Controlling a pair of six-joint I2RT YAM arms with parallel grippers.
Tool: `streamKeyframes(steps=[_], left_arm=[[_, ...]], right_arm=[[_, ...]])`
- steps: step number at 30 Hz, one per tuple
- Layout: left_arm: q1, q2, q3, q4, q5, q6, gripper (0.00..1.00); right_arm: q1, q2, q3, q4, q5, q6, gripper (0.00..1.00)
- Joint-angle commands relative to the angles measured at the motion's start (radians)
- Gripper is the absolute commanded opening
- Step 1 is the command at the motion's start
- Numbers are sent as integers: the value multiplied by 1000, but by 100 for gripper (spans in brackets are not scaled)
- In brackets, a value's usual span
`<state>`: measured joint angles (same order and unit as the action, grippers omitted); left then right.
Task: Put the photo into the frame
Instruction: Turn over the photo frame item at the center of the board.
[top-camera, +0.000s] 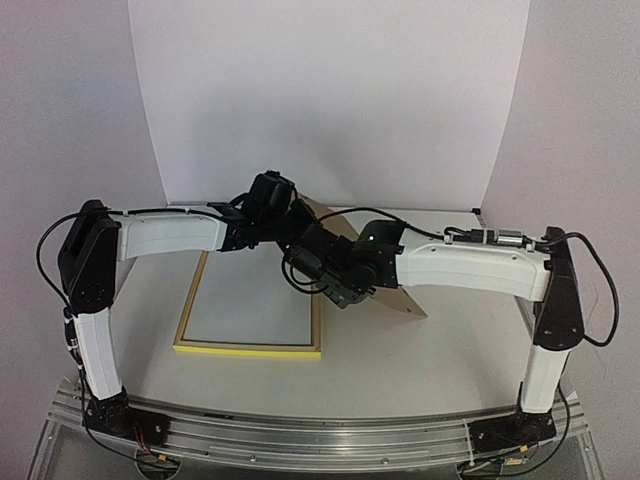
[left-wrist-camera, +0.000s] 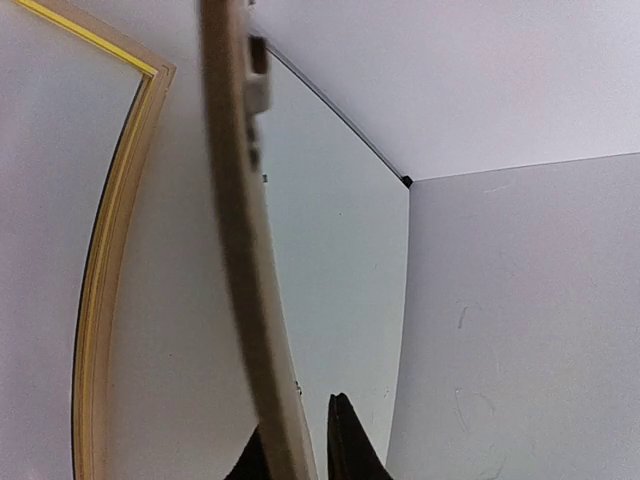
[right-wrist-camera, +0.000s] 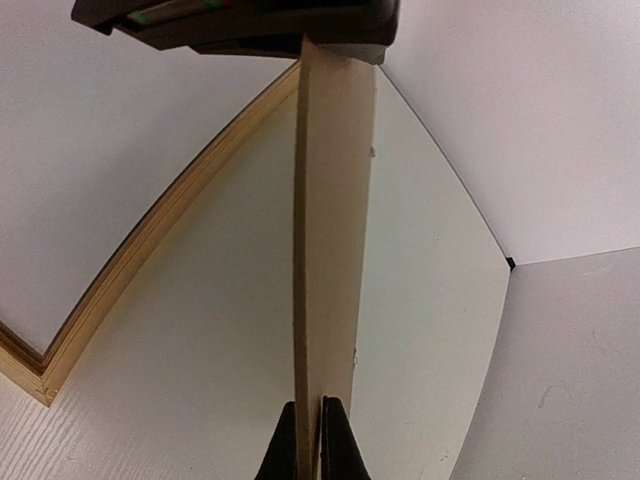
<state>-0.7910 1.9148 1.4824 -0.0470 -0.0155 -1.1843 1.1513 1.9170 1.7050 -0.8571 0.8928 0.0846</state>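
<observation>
- Our left gripper (left-wrist-camera: 300, 445) is closing on the edge of the thin brown backing board (left-wrist-camera: 245, 280). The right gripper (right-wrist-camera: 305, 440) pinches the same board at another edge, so the board stands edge-on between the two arms.
- The frame (top-camera: 248, 349) lies flat on the table (top-camera: 420, 360). The board rises over its far right corner.
- We cannot make out the photo. The pale field inside the frame may be its white back or the table seen through the pane.
- We judge that the step is handling the board over the frame, so both arms should move together. If one wrist leads, the sheet will bow or slip.
- We should keep the board's lower edge off the yellow rail so it does not drag the frame.
- Before lowering the board, we should check that the print sits square inside.
</observation>
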Motion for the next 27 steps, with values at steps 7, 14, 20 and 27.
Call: streamKeyframes(steps=[7,14,20,27], left_arm=[[17,-61,-95,115,42,53,0],[105,-114,-116,256,321,257,0],[218,-183,-178,359,635,363,0],[373,-335,-341,473,883,294,0]], right_arm=[[46,-78,-5,90,-233,167,58],[44,-269,-56,94,-579,156,83],[-75,-447,-147,128,-706,230,89],[-489,-591,-359,232,-1088,285,89]])
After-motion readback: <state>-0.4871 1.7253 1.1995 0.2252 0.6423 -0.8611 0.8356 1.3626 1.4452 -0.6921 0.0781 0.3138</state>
